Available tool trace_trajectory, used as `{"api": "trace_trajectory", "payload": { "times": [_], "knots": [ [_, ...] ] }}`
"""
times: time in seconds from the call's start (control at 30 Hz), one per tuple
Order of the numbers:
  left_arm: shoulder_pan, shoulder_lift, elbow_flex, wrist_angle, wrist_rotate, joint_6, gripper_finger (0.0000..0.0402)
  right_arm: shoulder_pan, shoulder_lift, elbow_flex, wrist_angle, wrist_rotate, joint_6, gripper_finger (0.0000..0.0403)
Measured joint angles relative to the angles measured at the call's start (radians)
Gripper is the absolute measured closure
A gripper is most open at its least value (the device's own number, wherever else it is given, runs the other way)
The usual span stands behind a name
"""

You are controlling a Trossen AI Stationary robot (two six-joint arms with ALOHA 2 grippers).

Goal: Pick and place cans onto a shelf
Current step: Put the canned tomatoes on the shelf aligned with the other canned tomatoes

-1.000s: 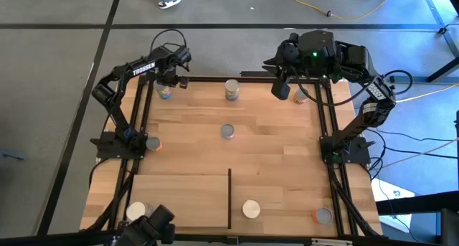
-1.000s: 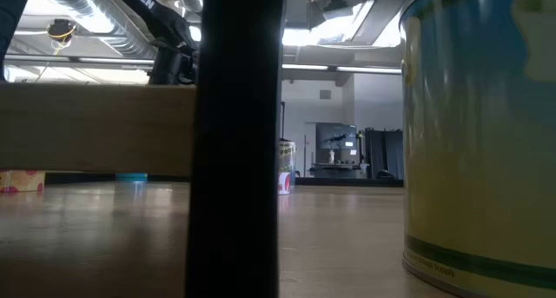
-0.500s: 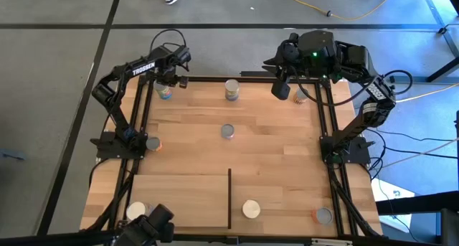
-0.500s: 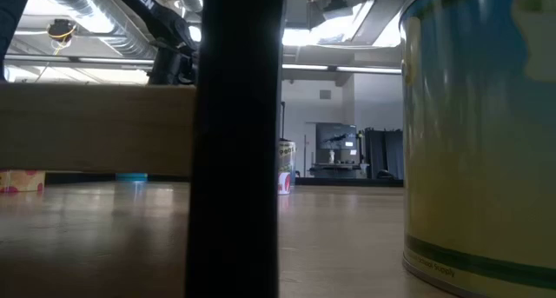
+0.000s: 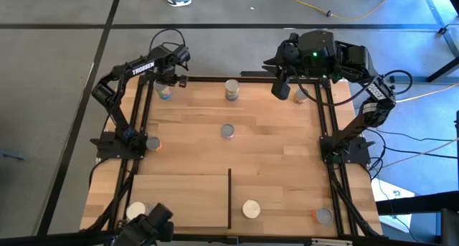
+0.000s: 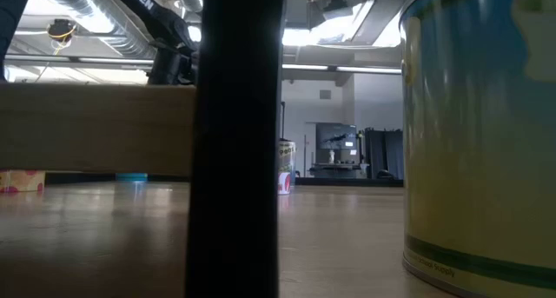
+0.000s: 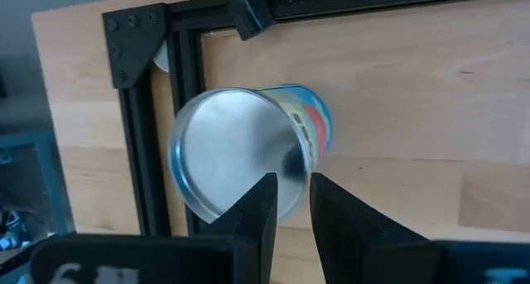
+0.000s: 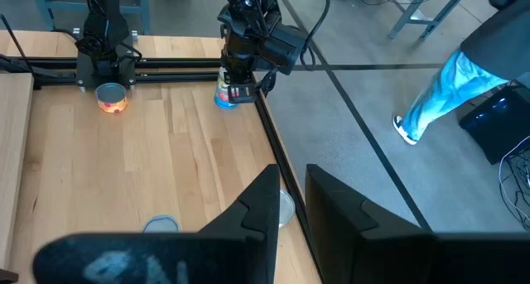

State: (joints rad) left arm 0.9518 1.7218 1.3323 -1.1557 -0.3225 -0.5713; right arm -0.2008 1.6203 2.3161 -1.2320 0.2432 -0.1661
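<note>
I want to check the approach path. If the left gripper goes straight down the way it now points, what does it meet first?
Most likely the blue-labelled can at the table's far left corner: the left gripper hangs directly over its silver top, fingers nearly together. How high above it is unclear.

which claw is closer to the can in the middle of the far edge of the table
Left, narrowly. The left claw hovers over the blue-labelled can to one side of that can; the right claw sits slightly farther off on its other side.

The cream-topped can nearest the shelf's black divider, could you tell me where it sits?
In the high view, the cream-topped can sits near the table's near edge, just right of the black divider.
</note>
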Motion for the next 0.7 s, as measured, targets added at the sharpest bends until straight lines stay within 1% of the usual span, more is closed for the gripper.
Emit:
{"api": "trace_trajectory", "payload": {
  "times": [0.17,0.4,0.57,0.7],
  "knots": [
    [0.011,0.000,-0.010,0.020,0.043,0.000,0.0335,0.000,0.000,0.000,0.000,0.000,0.000,0.0340],
    [0.023,-0.005,-0.064,0.042,0.033,0.000,0.0335,0.000,0.000,0.000,0.000,0.000,-0.004,0.0340],
    [0.022,-0.004,-0.066,0.046,0.020,0.023,0.0335,0.000,0.000,0.000,0.000,0.000,-0.004,0.0340],
    [0.023,-0.003,-0.067,0.045,0.035,0.058,0.0339,0.000,0.000,0.000,0.000,0.000,-0.004,0.0340]
  ]
}}
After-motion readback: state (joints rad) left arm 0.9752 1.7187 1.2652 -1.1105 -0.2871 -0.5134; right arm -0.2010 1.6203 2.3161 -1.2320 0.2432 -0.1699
